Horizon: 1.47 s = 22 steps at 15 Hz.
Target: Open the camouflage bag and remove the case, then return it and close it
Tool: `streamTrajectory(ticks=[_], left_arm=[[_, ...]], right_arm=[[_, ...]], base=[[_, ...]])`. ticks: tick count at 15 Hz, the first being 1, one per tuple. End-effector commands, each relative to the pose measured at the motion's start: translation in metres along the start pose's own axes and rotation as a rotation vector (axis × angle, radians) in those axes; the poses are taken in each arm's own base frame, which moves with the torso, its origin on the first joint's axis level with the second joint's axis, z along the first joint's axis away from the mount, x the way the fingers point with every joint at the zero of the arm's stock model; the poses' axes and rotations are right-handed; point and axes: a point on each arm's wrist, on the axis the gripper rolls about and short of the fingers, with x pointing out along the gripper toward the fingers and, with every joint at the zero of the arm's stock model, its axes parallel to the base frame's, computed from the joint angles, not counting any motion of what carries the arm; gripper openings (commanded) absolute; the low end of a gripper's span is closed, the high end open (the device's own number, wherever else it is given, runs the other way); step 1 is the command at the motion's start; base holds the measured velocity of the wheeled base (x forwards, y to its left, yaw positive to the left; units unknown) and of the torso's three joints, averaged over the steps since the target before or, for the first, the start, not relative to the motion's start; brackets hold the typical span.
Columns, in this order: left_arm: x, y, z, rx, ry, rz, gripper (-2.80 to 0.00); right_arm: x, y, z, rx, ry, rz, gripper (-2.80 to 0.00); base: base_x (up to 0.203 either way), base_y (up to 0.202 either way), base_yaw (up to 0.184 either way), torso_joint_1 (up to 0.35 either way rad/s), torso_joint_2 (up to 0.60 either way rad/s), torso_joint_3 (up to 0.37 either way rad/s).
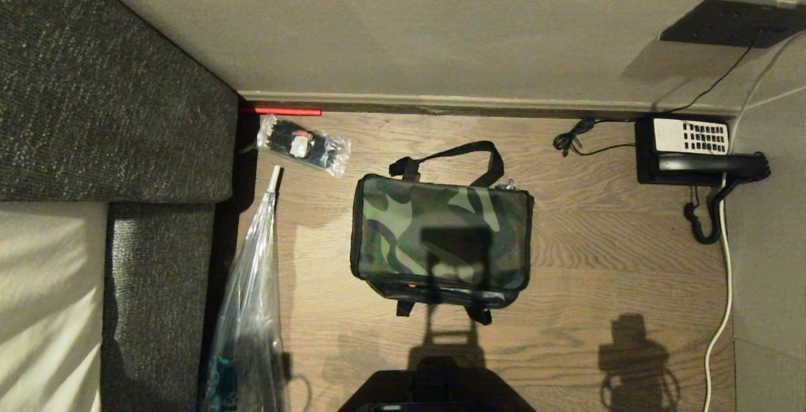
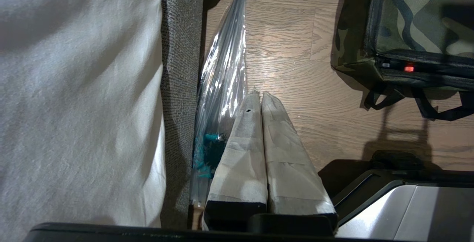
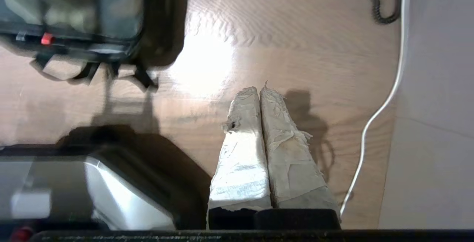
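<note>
The bag (image 1: 441, 232) sits shut in the middle of the wooden floor (image 1: 598, 261), top panel up, its long strap (image 1: 450, 155) looped on the wall side and two short strap ends (image 1: 478, 314) on the near side. You can't see the case; it is presumably inside.

Expect soft fabric that gives and slides under a push, so the panel will likely sag when you pull it. Your best hold is probably the zip line along the near edge, where a small red tab (image 2: 409, 67) shows next to a pale one. That tab is tiny, so pinch it squarely. The floor looks glossy, so the bag may skate; be ready to brace it with the other arm.

The left claw (image 2: 258, 94) is clenched and empty, hanging low between the clear plastic sleeve (image 2: 222, 71) and the bag's near corner. The right claw (image 3: 259, 89) is also clenched and empty, over bare floor on the bag's right side, near a white cable (image 3: 381, 108).

The sleeve lies along the grey sofa edge (image 1: 157, 261), near the bag's left side. A small packet (image 1: 304, 144) lies by the wall, and a telephone (image 1: 692, 150) with a coiled cord (image 1: 705, 217) sits well apart on the right. Nothing lies on the bag.
</note>
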Motion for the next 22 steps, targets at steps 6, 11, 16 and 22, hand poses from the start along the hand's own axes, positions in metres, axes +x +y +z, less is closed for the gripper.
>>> streamTrajectory(ticks=[6, 11, 16, 22], left_arm=[[0.0000, 0.0000, 0.0000, -0.002, -0.001, 0.001, -2.80], [0.0000, 0.0000, -0.0002, -0.002, 0.000, 0.000, -2.80], [0.0000, 0.0000, 0.0000, -0.006, -0.001, 0.000, -2.80], [0.0001, 0.0000, -0.0002, -0.011, 0.004, 0.001, -2.80]], right_arm=[[-0.0044, 0.0000, -0.0038, 0.020, -0.060, -0.008, -2.80], [-0.0044, 0.0000, -0.0038, 0.020, -0.060, -0.008, -2.80], [-0.0044, 0.0000, -0.0038, 0.020, -0.060, -0.008, -2.80], [-0.0044, 0.0000, -0.0038, 0.020, -0.060, -0.007, -2.80]], base=[[0.000, 0.000, 0.000, 0.000, 0.00, 0.000], [0.000, 0.000, 0.000, 0.000, 0.00, 0.000], [0.000, 0.000, 0.000, 0.000, 0.00, 0.000], [0.000, 0.000, 0.000, 0.000, 0.00, 0.012]])
